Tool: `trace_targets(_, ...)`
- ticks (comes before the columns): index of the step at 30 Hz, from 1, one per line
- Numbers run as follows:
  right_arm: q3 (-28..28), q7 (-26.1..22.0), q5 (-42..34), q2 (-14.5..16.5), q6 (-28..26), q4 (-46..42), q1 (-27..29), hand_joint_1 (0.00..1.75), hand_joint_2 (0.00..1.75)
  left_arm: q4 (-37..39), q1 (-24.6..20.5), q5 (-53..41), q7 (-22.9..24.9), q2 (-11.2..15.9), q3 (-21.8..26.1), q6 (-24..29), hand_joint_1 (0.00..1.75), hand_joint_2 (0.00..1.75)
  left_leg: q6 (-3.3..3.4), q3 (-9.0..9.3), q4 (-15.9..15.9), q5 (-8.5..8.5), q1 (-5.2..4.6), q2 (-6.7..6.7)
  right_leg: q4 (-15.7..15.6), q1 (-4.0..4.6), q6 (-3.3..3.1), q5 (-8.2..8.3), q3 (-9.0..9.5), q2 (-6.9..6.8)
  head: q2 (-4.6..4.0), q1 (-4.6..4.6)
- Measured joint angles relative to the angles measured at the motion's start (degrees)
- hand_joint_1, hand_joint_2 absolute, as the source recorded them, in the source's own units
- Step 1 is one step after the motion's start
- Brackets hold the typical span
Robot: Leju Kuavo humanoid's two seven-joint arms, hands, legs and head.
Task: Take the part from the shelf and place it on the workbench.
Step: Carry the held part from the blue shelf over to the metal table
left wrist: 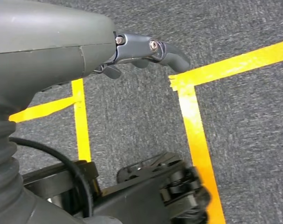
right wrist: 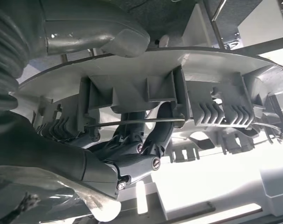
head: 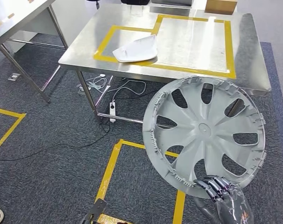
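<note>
One grey hubcap, judged light, stiff but brittle-clipped, was pinched at its rim by the right hand; left-hand fingers were held loosely extended, empty.

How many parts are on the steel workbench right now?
1: a white curved plastic panel lies in the yellow-taped box on the steel workbench. The grey plastic wheel cover is not on it; the right hand holds it.

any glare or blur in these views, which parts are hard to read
Head view: sharp; soft glare on the steel table, hubcap crisp. Left wrist view: left hand sharp, dark parts below it motion-blurred. Right wrist view: bright background blown out white, right hand and hubcap rim in shadow but legible.
</note>
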Motion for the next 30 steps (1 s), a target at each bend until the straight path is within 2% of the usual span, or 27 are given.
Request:
trace_targets(1,0.0,0.0,0.0,0.0,0.0,0.0,0.0,1.75,1.75,0.0,0.0,0.0,0.0,0.0,0.0,0.0,0.00,1.75,0.40,1.65,-3.6,1.59,-0.13,0.01,0.0,0.10,0.10,-0.16,0.22,0.02,0.00,0.03)
trace_targets(3,0.0,0.0,0.0,0.0,0.0,0.0,0.0,1.75,1.75,0.0,-0.1,0.0,0.1,0.0,0.0,0.0,0.00,1.75,1.03,3.87,-8.5,2.73,-0.43,0.02,-0.1,0.20,0.51,-0.35,0.31,0.06,0.00,0.03)
trace_targets(5,0.0,0.0,0.0,0.0,0.0,0.0,0.0,1.75,1.75,0.0,-0.1,0.0,0.2,0.0,0.0,0.0,0.00,1.75,1.28,4.25,-9.6,2.27,-0.56,0.03,-0.4,0.19,1.12,-0.33,0.33,0.02,0.00,-0.02)
trace_targets(7,0.0,0.0,0.0,0.0,0.0,0.0,0.0,1.75,1.75,0.0,-0.1,0.0,0.3,0.0,0.0,0.0,0.00,1.75,1.65,4.78,-10.4,2.50,-0.28,0.04,-0.1,0.14,1.68,-0.85,0.12,-0.06,0.00,0.05)
trace_targets(8,0.0,0.0,0.0,0.0,0.0,0.0,0.0,1.75,1.75,0.0,-0.1,0.0,0.4,0.0,0.0,0.0,0.00,1.75,1.86,5.11,-10.9,2.64,-0.14,0.05,1.3,0.16,1.88,-1.75,-0.59,-0.05,0.00,0.16)
trace_targets(9,0.0,0.0,0.0,0.0,0.0,0.0,0.0,1.75,1.75,0.0,-0.1,0.0,0.4,0.0,0.0,0.0,0.00,1.75,2.06,5.40,-11.2,2.71,-0.04,0.06,4.0,0.16,2.03,-3.15,-2.00,-0.04,0.00,0.26)
trace_targets(11,0.0,0.0,0.0,0.0,0.0,0.0,0.0,1.75,1.75,0.0,-0.1,0.0,0.4,-0.1,0.0,0.0,0.00,1.75,2.34,5.54,-11.2,2.54,-0.17,0.08,11.5,0.19,2.29,-6.14,-6.01,0.00,0.00,0.37)
trace_targets(12,0.0,0.0,0.0,0.0,0.0,0.0,0.0,1.75,1.75,0.0,-0.1,0.0,0.4,-0.1,0.0,0.0,0.00,1.75,2.42,5.62,-11.2,2.41,-0.23,0.08,14.2,0.18,2.42,-6.64,-7.72,-0.01,0.00,0.36)
trace_targets(13,0.0,0.0,0.0,0.0,0.0,0.0,0.1,1.75,1.75,0.0,-0.1,0.0,0.4,-0.1,0.0,0.0,0.00,1.75,2.45,5.76,-11.1,2.25,-0.26,0.09,15.0,0.17,2.52,-6.01,-8.51,-0.02,0.00,0.36)
trace_targets(14,0.0,0.0,0.0,0.0,0.0,0.0,0.1,1.75,1.75,0.0,-0.1,0.0,0.4,-0.1,0.0,-0.1,0.00,1.75,2.43,5.96,-11.1,2.04,-0.25,0.07,13.4,0.14,2.58,-4.29,-8.14,-0.04,0.00,0.36)
trace_targets(15,0.0,0.0,0.0,0.0,0.0,0.0,0.1,1.75,1.75,0.0,-0.1,0.0,0.4,-0.1,0.0,-0.1,0.00,1.75,2.31,6.23,-11.0,1.75,-0.21,0.03,9.9,0.08,2.63,-1.81,-6.70,-0.07,0.00,0.37)
trace_targets(16,0.0,0.1,0.0,0.0,0.0,0.0,0.0,1.75,1.75,0.0,-0.1,0.0,0.4,-0.2,0.0,-0.1,0.00,1.75,2.10,6.47,-10.8,1.43,-0.21,-0.02,6.1,0.04,2.67,-0.05,-5.00,-0.09,0.00,0.38)
trace_targets(17,0.0,0.1,0.0,0.0,0.0,0.0,0.0,1.75,1.75,0.0,-0.1,-0.1,0.4,-0.2,0.0,-0.1,0.00,1.75,1.83,6.55,-10.5,1.09,-0.31,-0.06,2.8,0.05,2.55,1.09,-3.36,-0.03,0.00,0.42)
trace_targets(18,0.0,0.1,0.0,0.0,0.0,0.0,0.0,1.75,1.75,0.0,-0.1,-0.1,0.4,-0.2,0.0,-0.1,0.00,1.75,1.56,6.55,-10.3,0.84,-0.42,-0.09,0.8,0.07,2.32,1.48,-2.31,0.05,0.00,0.44)
trace_targets(21,0.1,0.2,-0.1,0.0,0.0,-0.1,0.1,1.75,1.75,0.0,-0.1,-0.1,0.5,-0.1,0.0,-0.1,0.00,1.75,1.04,6.49,-10.0,0.44,-0.54,-0.08,0.2,0.21,1.27,1.04,-1.66,0.30,0.00,0.33)
trace_targets(23,0.0,0.4,-0.1,0.0,0.0,-0.1,0.1,1.75,1.75,0.0,-0.2,-0.1,0.5,-0.1,0.0,-0.1,0.00,1.75,0.48,5.93,-8.4,-0.68,-0.42,0.00,0.0,0.07,0.62,0.89,-1.33,0.23,0.00,0.24)
trace_targets(25,0.0,0.4,-0.1,0.0,0.0,-0.1,0.1,1.75,1.75,0.0,-0.2,-0.2,0.5,-0.1,0.0,-0.1,0.00,1.75,-0.19,3.14,-2.4,-3.54,-0.20,0.05,0.0,-0.02,0.05,0.62,-0.92,0.06,0.00,0.13)
trace_targets(26,0.1,0.4,-0.1,0.0,0.0,-0.1,0.1,1.75,1.75,0.0,-0.2,-0.2,0.5,-0.1,0.0,-0.1,0.00,1.75,-0.40,1.06,1.7,-5.11,-0.08,0.06,0.0,0.00,-0.15,0.46,-0.74,0.00,0.00,0.09)
trace_targets(27,0.1,0.4,0.0,0.0,0.0,-0.1,0.1,1.75,1.75,0.0,-0.1,-0.2,0.6,-0.1,0.0,-0.1,0.00,1.75,-0.50,-0.85,5.1,-5.99,0.01,0.06,0.0,0.01,-0.24,0.29,-0.53,-0.03,0.00,0.10)
trace_targets(28,0.1,0.5,0.0,0.0,0.0,-0.1,0.1,1.75,1.75,0.0,-0.1,-0.2,0.6,-0.1,0.0,-0.1,0.00,1.75,-0.50,-2.01,6.7,-5.79,0.06,0.06,0.0,0.03,-0.28,0.09,-0.28,-0.02,0.00,0.10)
trace_targets(29,0.1,0.5,-0.1,0.0,0.0,-0.1,0.1,1.75,1.75,0.0,0.0,-0.2,0.6,-0.1,0.0,-0.1,0.00,1.75,-0.39,-2.17,6.2,-4.40,0.07,0.06,0.0,0.04,-0.27,-0.13,0.03,0.01,0.00,0.09)
trace_targets(30,0.1,0.6,-0.1,0.0,0.0,-0.1,0.1,1.75,1.75,0.0,0.0,-0.3,0.7,-0.1,0.0,-0.1,0.00,1.75,-0.18,-1.34,3.6,-2.14,0.06,0.06,0.0,0.05,-0.23,-0.36,0.42,0.05,0.00,0.10)
